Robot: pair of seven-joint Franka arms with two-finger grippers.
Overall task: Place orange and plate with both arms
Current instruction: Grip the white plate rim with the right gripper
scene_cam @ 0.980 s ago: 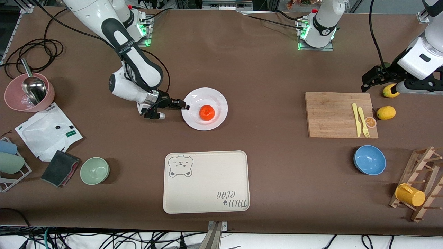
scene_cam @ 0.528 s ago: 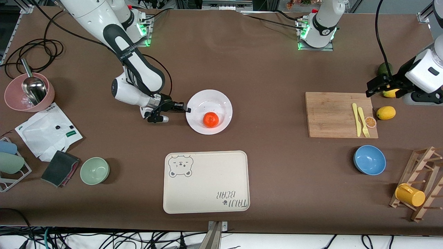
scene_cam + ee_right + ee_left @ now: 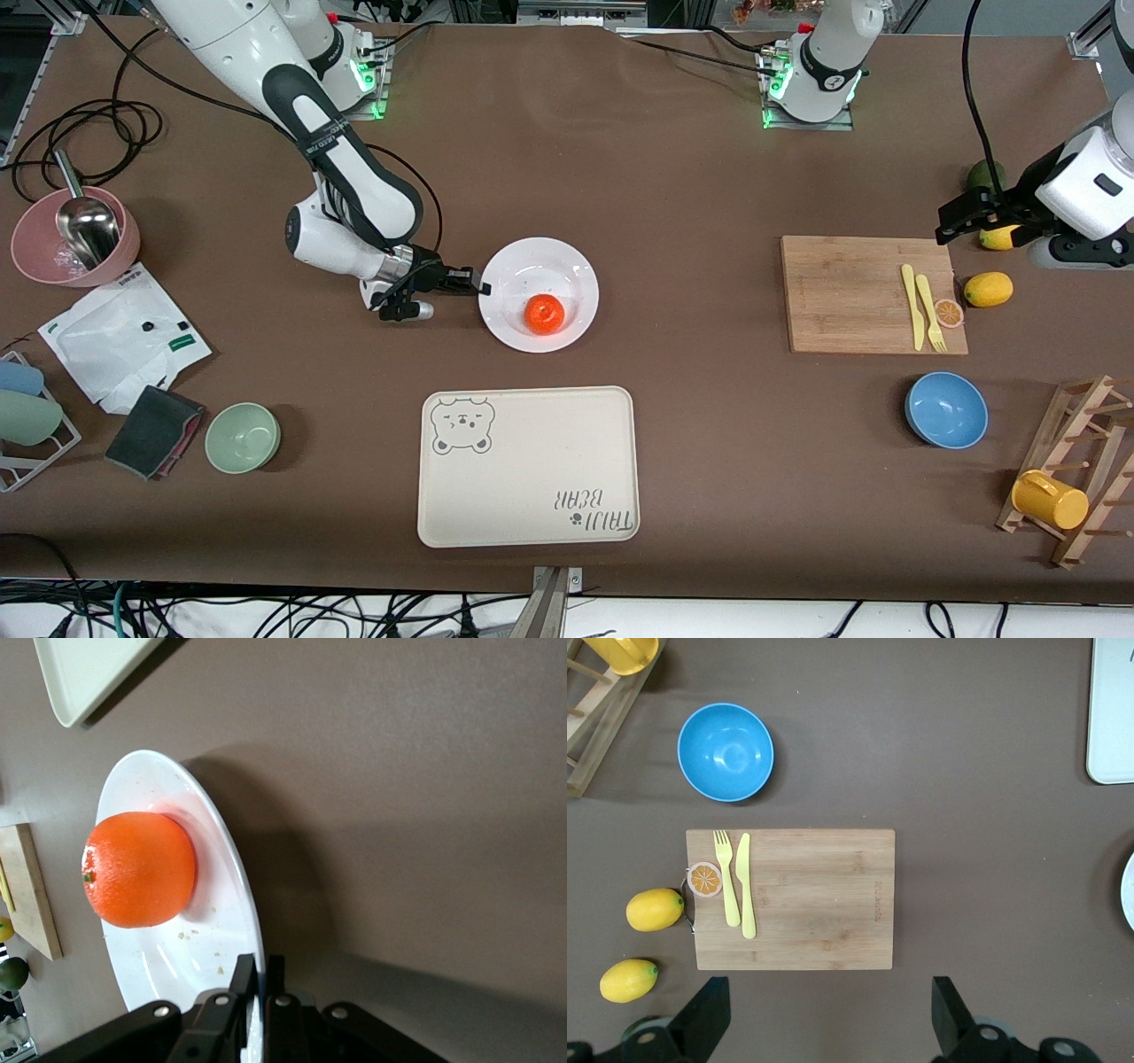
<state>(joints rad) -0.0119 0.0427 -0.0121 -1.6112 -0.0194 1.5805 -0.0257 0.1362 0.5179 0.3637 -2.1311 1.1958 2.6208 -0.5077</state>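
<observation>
The white plate [image 3: 567,275] lies near the middle of the table, farther from the front camera than the beige tray. The orange [image 3: 543,314] rests in its well. My right gripper [image 3: 481,285] is shut on the plate's rim at the edge toward the right arm's end. In the right wrist view the fingers [image 3: 244,979] pinch the thin rim of the plate [image 3: 213,904], a shadow lies under that edge, and the orange [image 3: 139,869] sits just inside. My left gripper [image 3: 952,223] hangs open and empty over bare table beside the cutting board [image 3: 793,899], its own point [image 3: 824,1010].
A beige bear tray [image 3: 527,465] lies nearer the front camera than the plate. The cutting board [image 3: 850,292] carries a yellow fork and knife, with two lemons [image 3: 988,289] beside it. A blue bowl [image 3: 946,409], green bowl [image 3: 242,437], pink bowl [image 3: 75,235] and mug rack [image 3: 1063,478] stand around.
The right gripper has closed on the rim and drawn the plate with the orange toward the front camera and the left arm's end. The left gripper barely moved.
</observation>
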